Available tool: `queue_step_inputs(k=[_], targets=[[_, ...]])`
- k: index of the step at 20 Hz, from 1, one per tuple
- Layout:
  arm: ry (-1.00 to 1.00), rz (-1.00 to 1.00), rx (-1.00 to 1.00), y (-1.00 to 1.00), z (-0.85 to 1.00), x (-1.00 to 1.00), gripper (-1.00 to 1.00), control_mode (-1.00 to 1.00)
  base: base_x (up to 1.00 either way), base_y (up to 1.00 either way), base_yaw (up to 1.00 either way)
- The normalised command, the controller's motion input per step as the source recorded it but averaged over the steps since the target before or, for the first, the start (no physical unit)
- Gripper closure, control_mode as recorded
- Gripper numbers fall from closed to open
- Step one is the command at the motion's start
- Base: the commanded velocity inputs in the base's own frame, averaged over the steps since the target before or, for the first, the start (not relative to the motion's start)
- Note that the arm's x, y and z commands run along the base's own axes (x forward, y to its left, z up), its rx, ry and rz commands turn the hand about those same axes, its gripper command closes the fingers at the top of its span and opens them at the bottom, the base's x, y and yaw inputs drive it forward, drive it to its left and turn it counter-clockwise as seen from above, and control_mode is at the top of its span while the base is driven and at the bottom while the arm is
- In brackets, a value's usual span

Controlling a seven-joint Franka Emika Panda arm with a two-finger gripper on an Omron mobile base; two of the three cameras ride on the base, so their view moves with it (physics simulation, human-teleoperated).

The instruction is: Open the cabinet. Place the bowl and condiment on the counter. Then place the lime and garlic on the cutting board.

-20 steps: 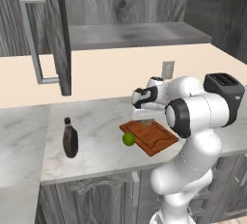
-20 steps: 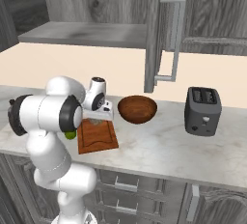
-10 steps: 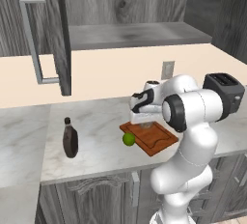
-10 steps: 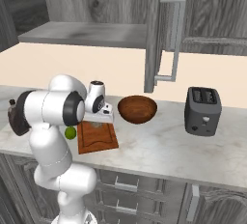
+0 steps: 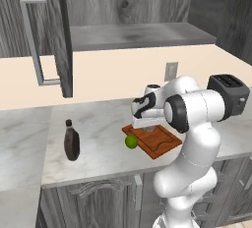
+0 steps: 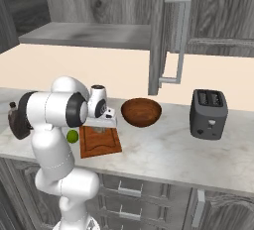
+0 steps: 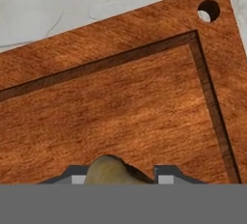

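- You are looking at a task that is nearing its end: the cabinet (image 5: 59, 35) is standing open with its door swung out, and its shelf is showing bare in both base views.
- The condiment (image 5: 72, 140) is standing upright on the counter (image 5: 98, 148), well to the left of the board, and the bowl (image 6: 141, 111) is sitting on the counter just behind the board's far right corner, so I am judging 2 of the placements as done.
- The lime (image 5: 131, 141) is resting at the left edge of the cutting board (image 5: 160, 142); whether it is fully on the wood or half on the stone, I cannot tell.
- The garlic (image 7: 108, 171) is what is left for you: it is sitting between the fingers of the gripper (image 7: 116, 178), which are clasping it close above the board's grooved inner field.
- The garlic is showing as a pale beige, lumpy rounded bulb, small against the board, with only its top peeking up between the 2 tips.
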Motion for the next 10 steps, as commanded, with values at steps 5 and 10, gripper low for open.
queue_step_inputs(k=[5,10], targets=[[0.00,-0.01,-0.02,0.00,-0.08,0.00,-1.00,-1.00,0.00,0.00,0.00],[0.00,-0.01,0.01,0.00,0.13,0.00,-1.00,-1.00,0.00,0.00,0.00]])
